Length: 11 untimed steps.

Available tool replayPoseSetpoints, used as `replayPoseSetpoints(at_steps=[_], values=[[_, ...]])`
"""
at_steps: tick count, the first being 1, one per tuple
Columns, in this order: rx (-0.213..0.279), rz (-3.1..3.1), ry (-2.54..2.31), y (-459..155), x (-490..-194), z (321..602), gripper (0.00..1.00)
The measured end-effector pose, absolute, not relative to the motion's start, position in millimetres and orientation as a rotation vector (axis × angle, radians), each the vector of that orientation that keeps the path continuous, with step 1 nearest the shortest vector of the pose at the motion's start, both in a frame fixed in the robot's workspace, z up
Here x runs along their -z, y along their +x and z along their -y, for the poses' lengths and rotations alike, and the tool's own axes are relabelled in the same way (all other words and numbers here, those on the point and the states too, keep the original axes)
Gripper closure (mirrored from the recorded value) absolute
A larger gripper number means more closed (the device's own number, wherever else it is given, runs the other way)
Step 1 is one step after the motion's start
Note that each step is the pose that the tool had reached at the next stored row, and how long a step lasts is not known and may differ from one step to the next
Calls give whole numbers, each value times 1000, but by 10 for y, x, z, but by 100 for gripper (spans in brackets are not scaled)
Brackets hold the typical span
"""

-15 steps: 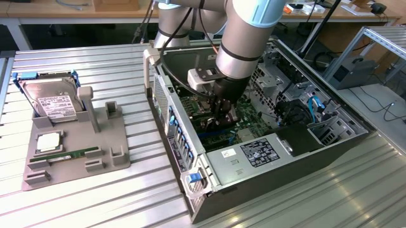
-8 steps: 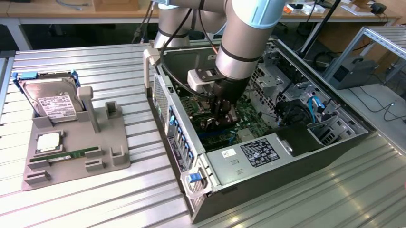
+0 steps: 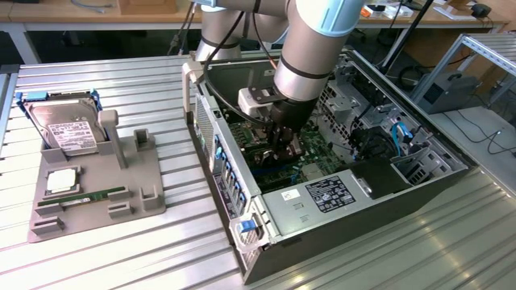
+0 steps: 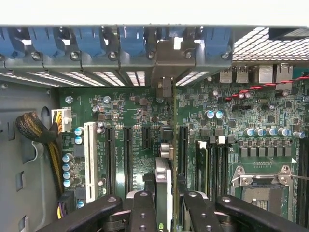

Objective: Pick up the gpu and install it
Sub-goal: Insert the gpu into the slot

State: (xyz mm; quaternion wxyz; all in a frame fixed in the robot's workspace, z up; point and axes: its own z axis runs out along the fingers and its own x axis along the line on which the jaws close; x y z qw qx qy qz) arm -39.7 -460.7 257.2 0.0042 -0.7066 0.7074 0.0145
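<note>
The arm had reached down into the open computer case (image 3: 419, 181) at the centre of the exterior frame, its pincer (image 3: 282, 148) low over the green motherboard (image 4: 135, 111). In the wrist frame's lower middle the pincer (image 4: 164, 203) pinched the gpu (image 4: 173, 145), which stood edge-on, running up toward the blue slot clips (image 4: 130, 41). At the left, a hard drive (image 3: 69, 124) sat in a grey holder (image 3: 96, 199) on the tabletop (image 3: 145, 254).
</note>
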Motion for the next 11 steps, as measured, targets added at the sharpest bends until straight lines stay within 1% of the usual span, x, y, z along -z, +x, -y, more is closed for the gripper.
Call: replayPoseSetpoints(at_steps=[11], values=[[-45,-2216,-2214,-396,-2601,4607,73]])
